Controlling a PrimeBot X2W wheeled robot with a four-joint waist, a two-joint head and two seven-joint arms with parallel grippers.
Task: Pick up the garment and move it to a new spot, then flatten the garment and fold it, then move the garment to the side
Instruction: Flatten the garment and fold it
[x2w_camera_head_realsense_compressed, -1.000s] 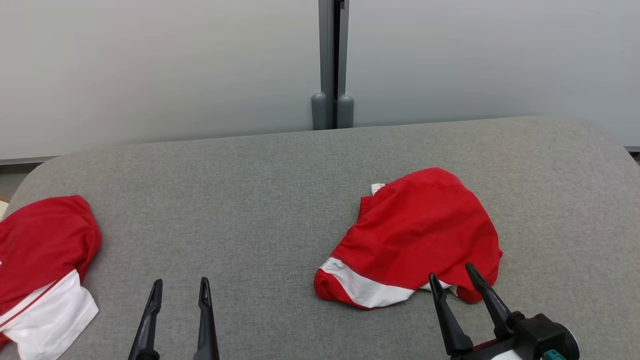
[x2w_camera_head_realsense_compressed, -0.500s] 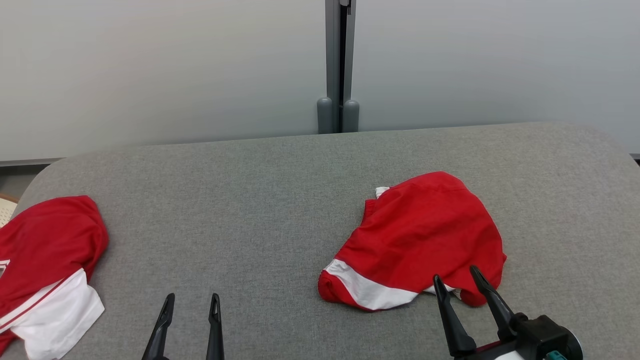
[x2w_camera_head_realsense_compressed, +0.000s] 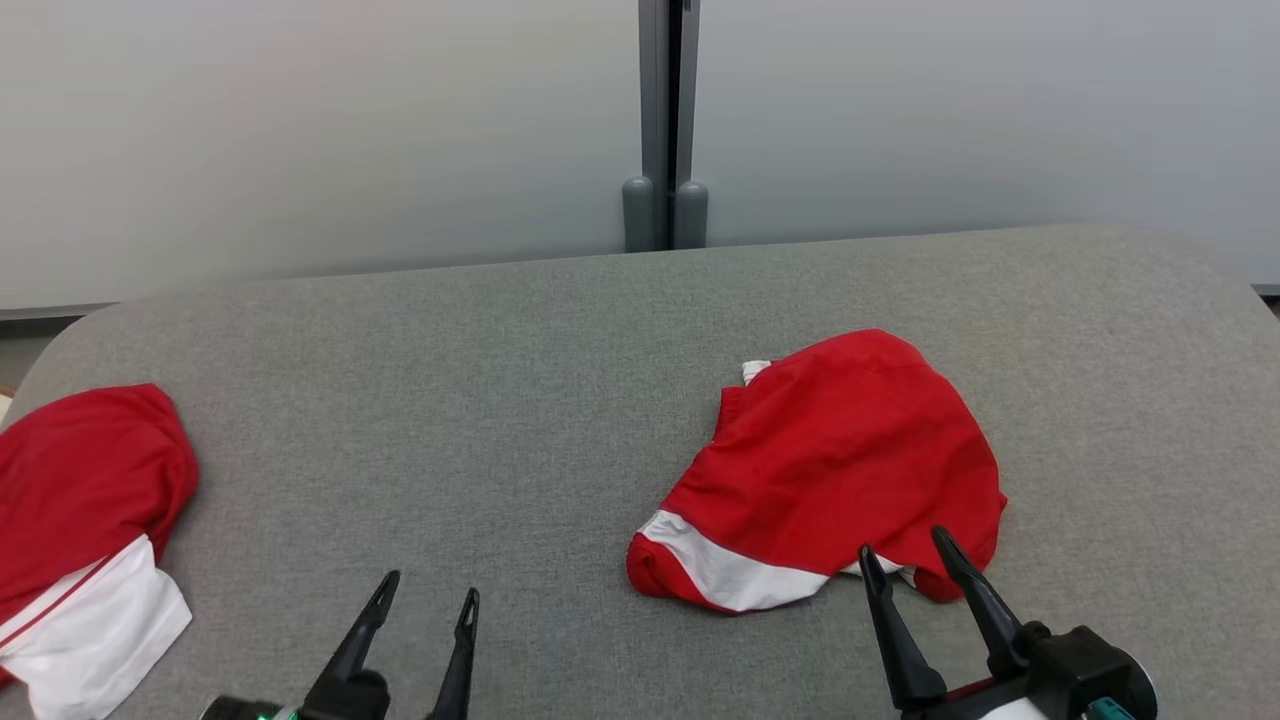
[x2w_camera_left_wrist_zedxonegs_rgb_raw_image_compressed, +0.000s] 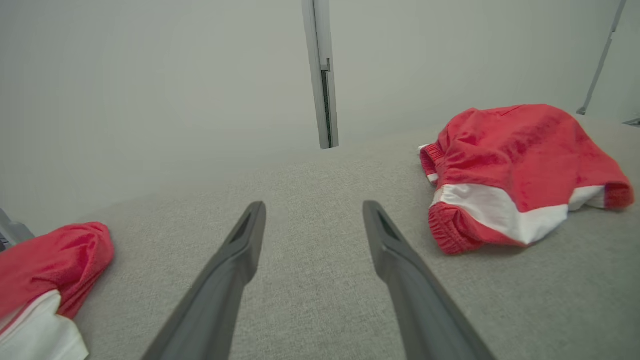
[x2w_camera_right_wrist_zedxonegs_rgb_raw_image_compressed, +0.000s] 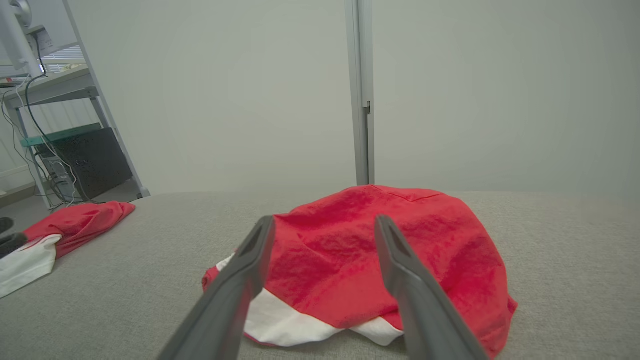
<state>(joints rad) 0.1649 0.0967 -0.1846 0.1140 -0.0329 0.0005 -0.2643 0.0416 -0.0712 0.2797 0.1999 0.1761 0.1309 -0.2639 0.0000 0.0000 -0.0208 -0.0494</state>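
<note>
Your work surface is a grey fabric-covered table (x2w_camera_head_realsense_compressed: 480, 400) with rounded corners. It is set against pale wall panels (x2w_camera_head_realsense_compressed: 300, 130) joined by a grey post (x2w_camera_head_realsense_compressed: 663, 120).

The garment (x2w_camera_head_realsense_compressed: 830, 470), a pair of red shorts with a white band along one hem, lies in a loose heap on the right half of the table. It is neither flattened nor folded. The white band faces the near edge of the table.

Your right gripper (x2w_camera_head_realsense_compressed: 902, 541) sits at the near right edge of the garment. Its two fingers stand apart and hold nothing. In the head view their tips overlap the near red hem, and in the right wrist view they frame the heap from the near side. Neither tip touches the cloth.

Your left gripper (x2w_camera_head_realsense_compressed: 431, 584) is over bare table, to the left of the garment and well apart from it. Its fingers are likewise spread, with nothing between them.

A second red and white piece of clothing (x2w_camera_head_realsense_compressed: 80, 500) lies crumpled at the far left edge of the table, well apart from the garment and from both grippers. In the right wrist view, a metal shelf (x2w_camera_right_wrist_zedxonegs_rgb_raw_image_compressed: 55, 95) with a black box (x2w_camera_right_wrist_zedxonegs_rgb_raw_image_compressed: 95, 160) stands beyond the table's left end.
</note>
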